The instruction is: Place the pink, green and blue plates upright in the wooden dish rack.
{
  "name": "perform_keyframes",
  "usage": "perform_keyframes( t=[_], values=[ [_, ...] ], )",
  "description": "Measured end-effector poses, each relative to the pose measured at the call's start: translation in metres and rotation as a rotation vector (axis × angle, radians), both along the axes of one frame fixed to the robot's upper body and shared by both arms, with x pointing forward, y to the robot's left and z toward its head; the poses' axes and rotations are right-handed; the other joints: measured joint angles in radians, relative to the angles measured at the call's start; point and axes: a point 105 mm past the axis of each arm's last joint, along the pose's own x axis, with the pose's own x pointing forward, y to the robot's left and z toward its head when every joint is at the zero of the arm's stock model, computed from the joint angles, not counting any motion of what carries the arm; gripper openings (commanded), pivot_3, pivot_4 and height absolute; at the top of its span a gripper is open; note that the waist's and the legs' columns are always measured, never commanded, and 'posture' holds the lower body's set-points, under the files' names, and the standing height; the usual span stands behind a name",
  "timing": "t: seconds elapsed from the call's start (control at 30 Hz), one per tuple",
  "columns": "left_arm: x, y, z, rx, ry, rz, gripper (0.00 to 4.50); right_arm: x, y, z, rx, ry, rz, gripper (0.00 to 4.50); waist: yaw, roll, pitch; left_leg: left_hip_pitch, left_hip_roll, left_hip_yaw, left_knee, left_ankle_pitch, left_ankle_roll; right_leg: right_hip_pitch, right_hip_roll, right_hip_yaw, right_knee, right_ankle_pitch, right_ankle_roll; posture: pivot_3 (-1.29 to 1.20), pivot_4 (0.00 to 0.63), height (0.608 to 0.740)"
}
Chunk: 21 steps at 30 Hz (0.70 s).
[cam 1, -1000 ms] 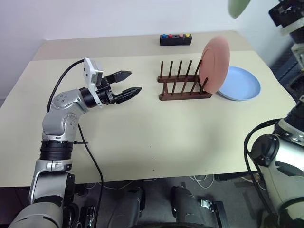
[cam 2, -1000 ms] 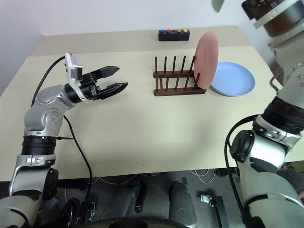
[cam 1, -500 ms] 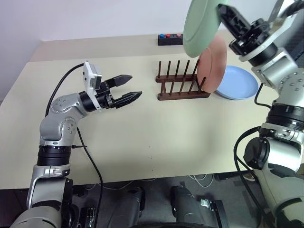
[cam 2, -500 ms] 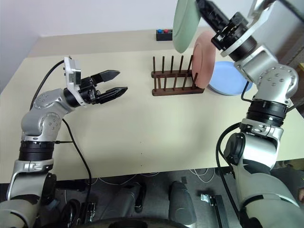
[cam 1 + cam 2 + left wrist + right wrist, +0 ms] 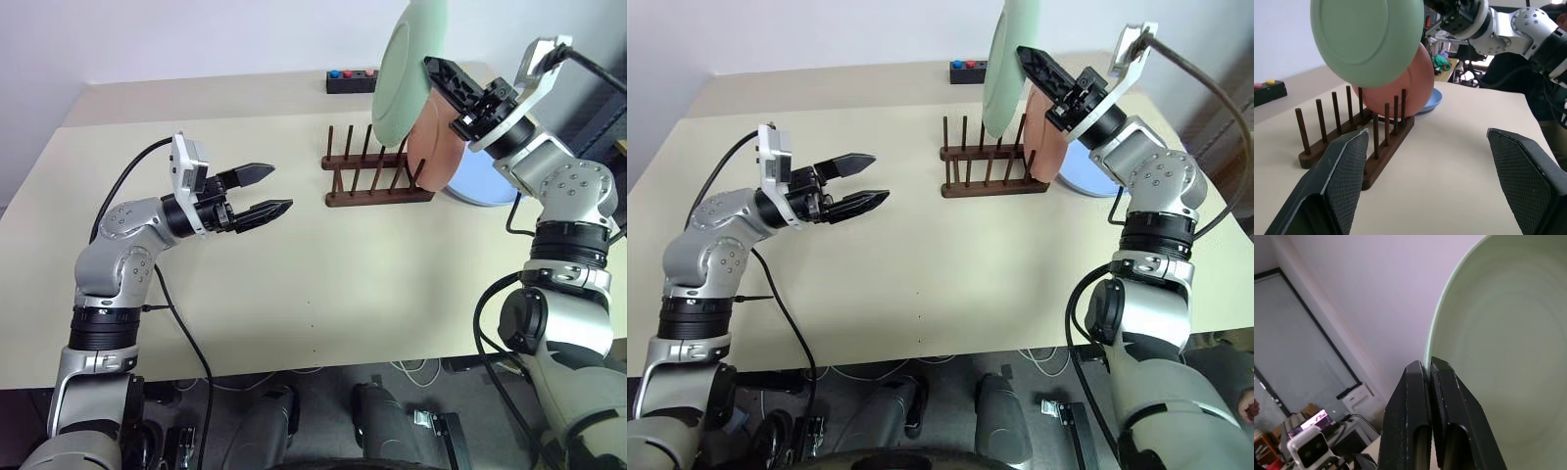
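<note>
Left eye view is giving you three plates to count, one of each colour. The green plate [image 5: 407, 67] is hanging on edge in the air above the right end of the wooden dish rack [image 5: 378, 176], pinched at its rim by your right gripper [image 5: 443, 78], whose two black fingers are pressing tight together on it. The pink plate [image 5: 438, 147] is standing upright in the rack's rightmost slot, partly hidden behind the green one and your right arm. The blue plate [image 5: 483, 184] is lying flat on the table [image 5: 294, 284] just right of the rack, half covered by your right forearm.

You are looking at one rack, with two rows of thin upright pegs; the slots left of the pink plate are showing bare pegs.

Your left gripper [image 5: 266, 192] is hovering above the table, well left of the rack and pointing toward it, with its fingers spread wide and gripping nothing. From the left wrist view you are seeing the green plate [image 5: 1369, 34] overlapping the upper part of the pink plate [image 5: 1410, 85], with the rack's pegs in front.

One black box with coloured buttons [image 5: 351, 80] is sitting at the far edge of the table, behind the rack and partly screened by the green plate. A black cable [image 5: 181, 323] is trailing from your left arm across the near left part of the table.
</note>
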Motion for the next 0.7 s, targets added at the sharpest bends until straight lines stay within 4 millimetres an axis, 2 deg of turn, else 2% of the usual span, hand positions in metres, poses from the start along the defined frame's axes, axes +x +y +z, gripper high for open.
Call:
perform_keyframes(
  t=[0.4,0.7],
  values=[
    [-0.002,-0.001,0.001,0.004,-0.004,-0.004,3.99,0.006,-0.004,-0.024,-0.050,0.042,-0.028,0.04,0.001,0.000,0.000,0.000,0.000,0.000,0.000,0.000,0.000,0.000,0.000,0.000,0.000,0.000,0.000,0.00,0.150,0.740],
    [-0.002,-0.001,0.000,0.007,0.008,-0.006,3.99,0.008,-0.007,-0.033,-0.073,0.050,-0.039,0.04,0.001,0.000,0.000,0.000,0.000,0.000,0.000,0.000,0.000,0.000,0.000,0.000,0.000,0.000,0.000,0.00,0.150,0.740]
  ],
)
